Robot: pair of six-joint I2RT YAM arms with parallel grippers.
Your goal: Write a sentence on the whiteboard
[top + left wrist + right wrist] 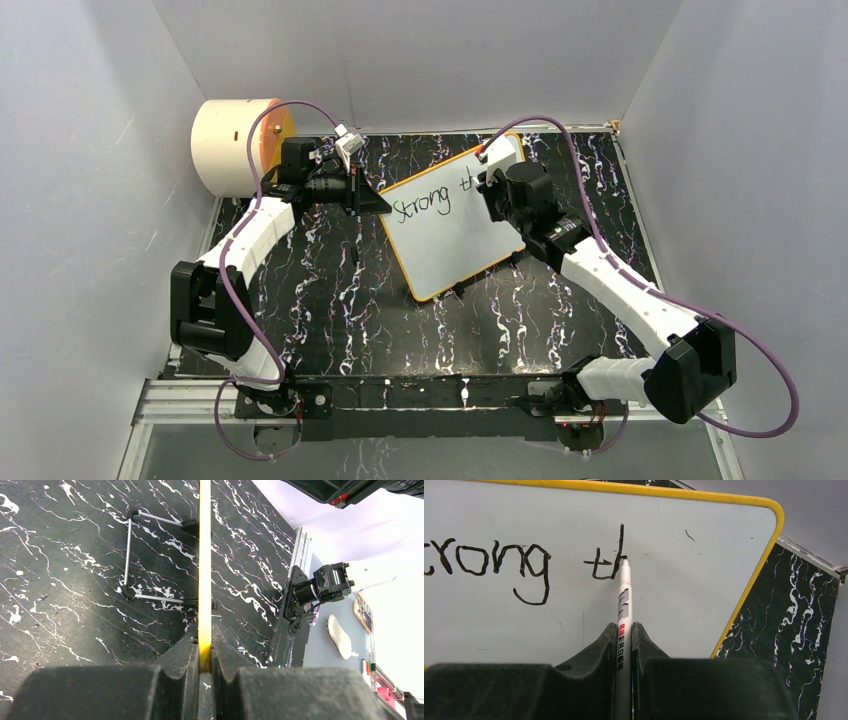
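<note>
On the whiteboard's [445, 250] rim, the left gripper [205, 652] is clamped. The board looks light, stiff and slick, so it is best held there. The right gripper [625, 635] grips a pen [625, 590] whose tip touches the board.

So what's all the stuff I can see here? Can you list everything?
whiteboard: one, white with a yellow frame, slanted across the middle of the table
writing: "Strong th", black, along the whiteboard's top part
marker: one, white with a black tip, tip on the "h"
wire stand: one, silver with black feet, on one side of the whiteboard
cylinder: one, cream with an orange face, far left corner
table: one, black with white streaks, under everything
arms: two, white and black, left arm, right arm
left gripper: one, black, shut on the whiteboard's yellow edge
right gripper: one, black, shut on the marker
</note>
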